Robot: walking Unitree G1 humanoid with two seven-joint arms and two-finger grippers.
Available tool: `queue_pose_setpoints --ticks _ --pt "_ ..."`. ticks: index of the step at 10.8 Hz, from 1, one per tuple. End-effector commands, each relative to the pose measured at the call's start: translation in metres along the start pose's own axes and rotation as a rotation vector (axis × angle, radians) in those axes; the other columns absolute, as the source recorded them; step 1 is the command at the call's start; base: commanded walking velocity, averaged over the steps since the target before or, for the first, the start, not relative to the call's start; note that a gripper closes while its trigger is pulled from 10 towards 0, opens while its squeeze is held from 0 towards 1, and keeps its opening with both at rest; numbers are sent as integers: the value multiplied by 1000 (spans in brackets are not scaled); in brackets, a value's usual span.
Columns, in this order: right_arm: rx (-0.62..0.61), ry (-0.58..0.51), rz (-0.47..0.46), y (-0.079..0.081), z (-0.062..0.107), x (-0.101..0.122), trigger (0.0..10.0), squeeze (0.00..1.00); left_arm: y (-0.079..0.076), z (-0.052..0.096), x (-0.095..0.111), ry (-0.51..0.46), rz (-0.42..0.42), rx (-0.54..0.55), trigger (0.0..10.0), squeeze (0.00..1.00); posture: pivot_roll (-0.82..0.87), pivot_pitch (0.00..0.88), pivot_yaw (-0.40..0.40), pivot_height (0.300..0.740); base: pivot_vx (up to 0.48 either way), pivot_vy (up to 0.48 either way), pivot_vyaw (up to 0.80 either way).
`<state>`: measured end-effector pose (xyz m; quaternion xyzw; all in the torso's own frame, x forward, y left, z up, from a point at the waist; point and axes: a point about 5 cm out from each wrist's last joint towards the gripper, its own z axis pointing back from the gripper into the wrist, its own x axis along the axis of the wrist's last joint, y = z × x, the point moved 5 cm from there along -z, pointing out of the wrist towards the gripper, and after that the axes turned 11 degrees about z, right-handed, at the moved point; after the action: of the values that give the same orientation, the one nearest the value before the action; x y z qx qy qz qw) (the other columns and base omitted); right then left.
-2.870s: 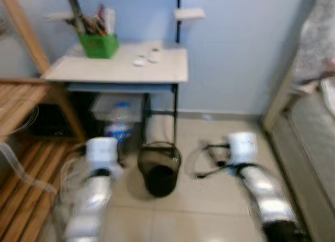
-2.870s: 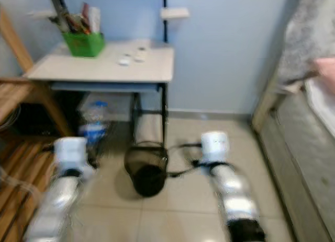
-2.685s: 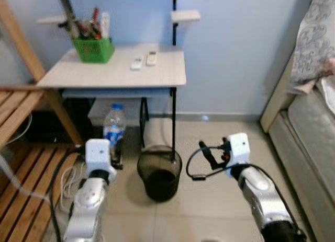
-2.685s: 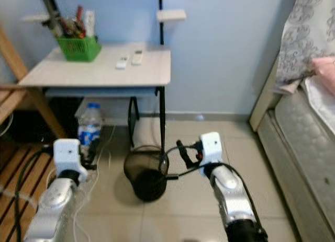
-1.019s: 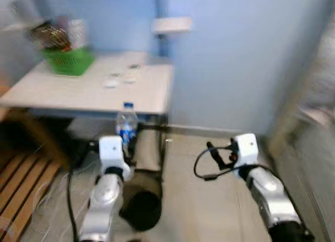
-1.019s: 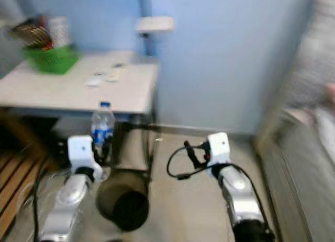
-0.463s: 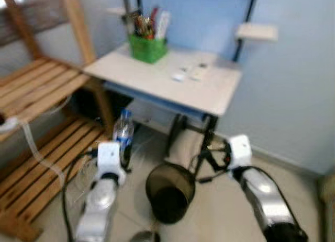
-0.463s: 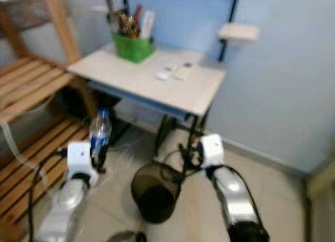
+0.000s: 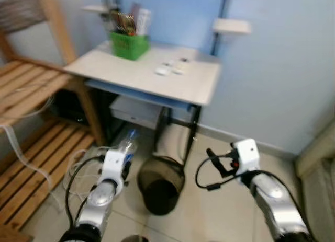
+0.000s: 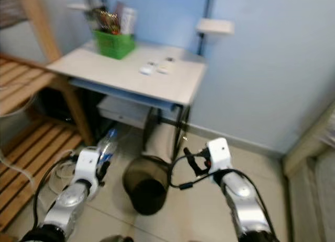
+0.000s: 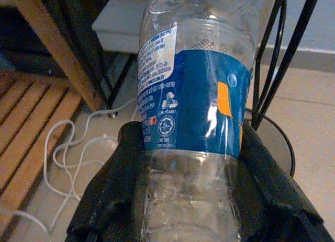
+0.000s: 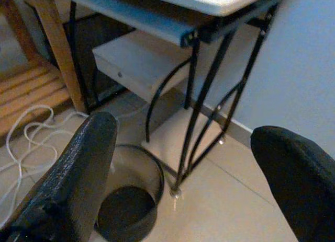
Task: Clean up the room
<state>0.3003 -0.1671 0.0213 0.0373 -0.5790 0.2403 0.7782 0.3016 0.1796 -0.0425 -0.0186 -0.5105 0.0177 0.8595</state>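
My left gripper (image 9: 125, 157) is shut on a clear plastic water bottle (image 11: 193, 90) with a blue label; the bottle (image 9: 127, 142) tilts forward just left of a black mesh waste bin (image 9: 160, 183) standing on the tiled floor. In the left wrist view both black fingers (image 11: 116, 174) clamp the bottle's lower body, and the bin's rim (image 11: 280, 142) shows past it. My right gripper (image 9: 213, 157) hangs open in the air to the right of the bin, with nothing between its fingers. The bin (image 12: 128, 205) lies below it in the right wrist view.
A white desk (image 9: 141, 75) on black metal legs stands against the blue wall, carrying a green basket (image 9: 128, 44) of pens and two small remotes (image 9: 172, 68). Wooden slatted shelving (image 9: 31, 142) and loose white cable (image 9: 78, 169) lie to the left. A bed edge (image 9: 319, 148) sits at right.
The camera swung, shifting the whole scene. The bottle in my left gripper has tipped from upright to leaning forward and now sits lower, close beside the bin.
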Motion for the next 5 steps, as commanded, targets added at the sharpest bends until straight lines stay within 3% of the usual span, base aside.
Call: queue_pose_setpoints --ticks 1,2,4,5 --pt "15 -6 10 2 0 5 10000 0 0 -5 25 -88 10 2 10000 0 -174 29 20 740 0 0 0" --pt "-13 -2 -19 -2 2 3 10000 0 -3 -9 40 -143 17 -14 10000 0 -171 34 33 740 0 0 0" --pt "21 6 -9 7 9 3 10000 0 9 -12 36 -117 -45 23 10000 0 -190 50 28 740 0 0 0" --pt "37 5 -3 9 11 3 10000 0 11 -13 42 -138 -36 25 10000 0 -193 47 27 740 0 0 0"
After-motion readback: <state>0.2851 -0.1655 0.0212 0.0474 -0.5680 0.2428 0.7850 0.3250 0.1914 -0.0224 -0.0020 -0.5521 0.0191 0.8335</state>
